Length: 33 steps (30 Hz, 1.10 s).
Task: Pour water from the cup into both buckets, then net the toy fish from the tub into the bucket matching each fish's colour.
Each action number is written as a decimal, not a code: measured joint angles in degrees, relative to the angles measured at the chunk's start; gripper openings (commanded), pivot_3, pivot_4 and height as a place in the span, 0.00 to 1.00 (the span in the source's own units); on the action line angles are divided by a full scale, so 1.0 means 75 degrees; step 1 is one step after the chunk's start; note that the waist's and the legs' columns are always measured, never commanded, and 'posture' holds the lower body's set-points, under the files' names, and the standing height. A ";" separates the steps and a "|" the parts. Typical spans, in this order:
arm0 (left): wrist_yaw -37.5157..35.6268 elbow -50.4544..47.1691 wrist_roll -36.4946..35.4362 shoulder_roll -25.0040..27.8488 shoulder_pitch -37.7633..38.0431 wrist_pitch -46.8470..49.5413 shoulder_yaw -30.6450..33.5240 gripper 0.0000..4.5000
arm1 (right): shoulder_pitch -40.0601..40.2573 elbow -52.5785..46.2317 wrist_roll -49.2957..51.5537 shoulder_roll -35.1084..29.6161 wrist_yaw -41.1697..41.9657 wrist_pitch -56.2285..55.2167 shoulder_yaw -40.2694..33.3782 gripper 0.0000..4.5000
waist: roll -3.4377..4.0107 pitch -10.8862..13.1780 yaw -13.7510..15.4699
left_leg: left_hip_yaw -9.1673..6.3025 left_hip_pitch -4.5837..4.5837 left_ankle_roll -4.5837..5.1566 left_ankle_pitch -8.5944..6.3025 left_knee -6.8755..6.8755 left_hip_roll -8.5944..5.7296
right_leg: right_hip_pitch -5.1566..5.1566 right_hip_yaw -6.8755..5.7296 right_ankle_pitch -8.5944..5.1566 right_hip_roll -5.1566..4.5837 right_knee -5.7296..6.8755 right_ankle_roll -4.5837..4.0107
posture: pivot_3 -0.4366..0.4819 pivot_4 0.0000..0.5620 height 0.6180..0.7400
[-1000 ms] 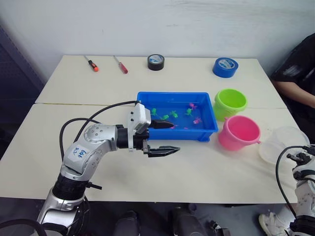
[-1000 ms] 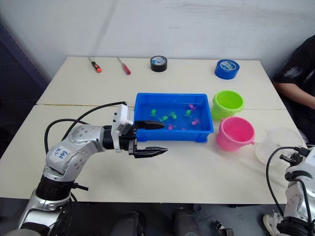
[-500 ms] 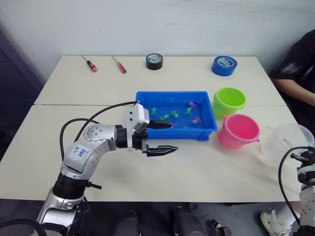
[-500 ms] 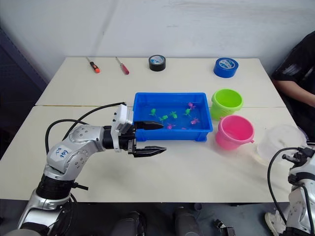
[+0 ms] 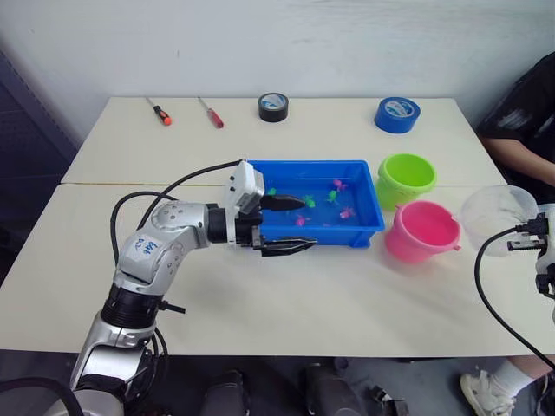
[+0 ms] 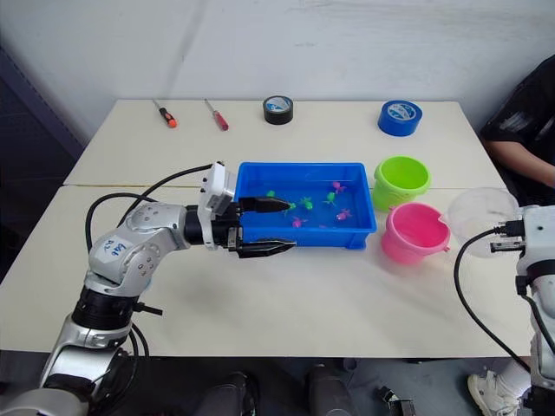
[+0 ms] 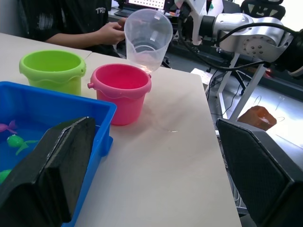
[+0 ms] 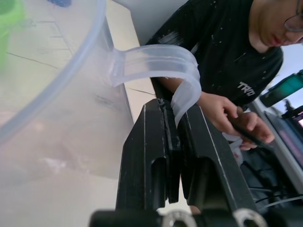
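My right gripper (image 8: pixel 176 113) is shut on the handle of the clear cup (image 5: pixel 496 215). It holds the cup upright above the table's right edge, just right of the pink bucket (image 5: pixel 422 230). The lime green bucket (image 5: pixel 408 178) stands behind the pink one. Both are beside the blue tub (image 5: pixel 312 165), where green toy fish (image 5: pixel 309 201) and pink ones (image 5: pixel 347 212) float in water. My left gripper (image 5: pixel 308 224) is open at the tub's front left, one finger over the water and the other in front of the front wall.
At the table's far edge lie two screwdrivers (image 5: pixel 160 113), a black tape roll (image 5: pixel 272 107) and a blue tape roll (image 5: pixel 397 114). A person in a black shirt (image 5: pixel 529 121) sits at the right side. A seam (image 5: pixel 147 184) joins the two tabletops.
My right gripper has lifted the cup off the table and brought it up nearer the pink bucket. My left gripper has moved slightly forward, still straddling the tub's front wall.
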 measured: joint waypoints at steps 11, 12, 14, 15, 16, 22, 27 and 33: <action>-0.0007 0.0050 0.0144 -0.0126 -0.0032 -0.0145 -0.0073 1.00 | -0.0523 0.0448 -0.1471 -0.0491 0.0021 -0.0425 0.0853 0.02 | 0.0000 0.0000 -0.0010 | 0.0016 0.0003 0.0001 0.0001 0.0006 0.0000 | -0.0006 0.0014 0.0001 0.0000 0.0008 0.0002 | 0.48 0.27 1.00; 0.0006 0.0069 0.0150 -0.0153 -0.0042 -0.0161 -0.0074 1.00 | -0.0568 0.0502 -0.1591 -0.0566 0.0024 -0.0491 0.0910 0.02 | 0.0000 0.0000 -0.0008 | 0.0016 0.0003 0.0002 0.0001 0.0006 0.0000 | -0.0006 0.0014 0.0001 0.0000 0.0008 0.0002 | 0.48 0.27 1.00; 0.0025 0.0167 0.0166 -0.0195 -0.0077 -0.0206 -0.0074 1.00 | -0.0700 0.0656 -0.1808 -0.0665 0.0026 -0.0613 0.0985 0.02 | 0.0000 0.0000 -0.0005 | 0.0016 0.0003 0.0002 0.0001 0.0007 0.0000 | -0.0006 0.0014 0.0001 0.0000 0.0008 0.0002 | 0.48 0.27 1.00; 0.0038 0.0210 0.0173 -0.0205 -0.0088 -0.0216 -0.0074 1.00 | -0.0756 0.0688 -0.1896 -0.0685 0.0025 -0.0646 0.1035 0.02 | 0.0000 0.0000 -0.0005 | 0.0016 0.0003 0.0002 0.0001 0.0007 0.0000 | -0.0006 0.0013 0.0001 0.0000 0.0008 0.0002 | 0.48 0.27 1.00; 0.0073 0.0241 0.0191 -0.0240 -0.0103 -0.0244 -0.0074 1.00 | -0.0768 0.0733 -0.2029 -0.0764 0.0025 -0.0742 0.1141 0.02 | 0.0000 0.0000 -0.0005 | 0.0016 0.0003 0.0002 0.0001 0.0007 0.0000 | -0.0007 0.0014 0.0001 0.0000 0.0008 0.0002 | 0.48 0.27 1.00; 0.0179 0.0254 0.0235 -0.0359 -0.0164 -0.0340 -0.0073 1.00 | -0.0779 0.0944 -0.2796 -0.1188 -0.0016 -0.1275 0.1463 0.02 | 0.0000 0.0000 -0.0014 | 0.0020 0.0004 0.0002 0.0001 0.0008 0.0002 | -0.0008 0.0017 0.0001 0.0001 0.0011 0.0002 | 0.48 0.27 1.00; 0.0230 0.0254 0.0246 -0.0373 -0.0164 -0.0341 -0.0073 1.00 | -0.0779 0.1017 -0.3506 -0.1417 -0.0207 -0.1685 0.1567 0.02 | 0.0000 0.0000 -0.0015 | 0.0025 0.0006 0.0002 0.0002 0.0011 0.0002 | -0.0010 0.0020 0.0001 0.0000 0.0018 0.0002 | 0.48 0.27 1.00; 0.0258 0.0254 0.0247 -0.0383 -0.0164 -0.0341 -0.0073 1.00 | -0.0831 0.1246 -0.3951 -0.1501 -0.0368 -0.2144 0.1622 0.02 | 0.0000 0.0000 -0.0013 | 0.0027 0.0007 0.0003 0.0002 0.0013 0.0002 | -0.0010 0.0021 0.0001 0.0000 0.0020 0.0002 | 0.48 0.27 1.00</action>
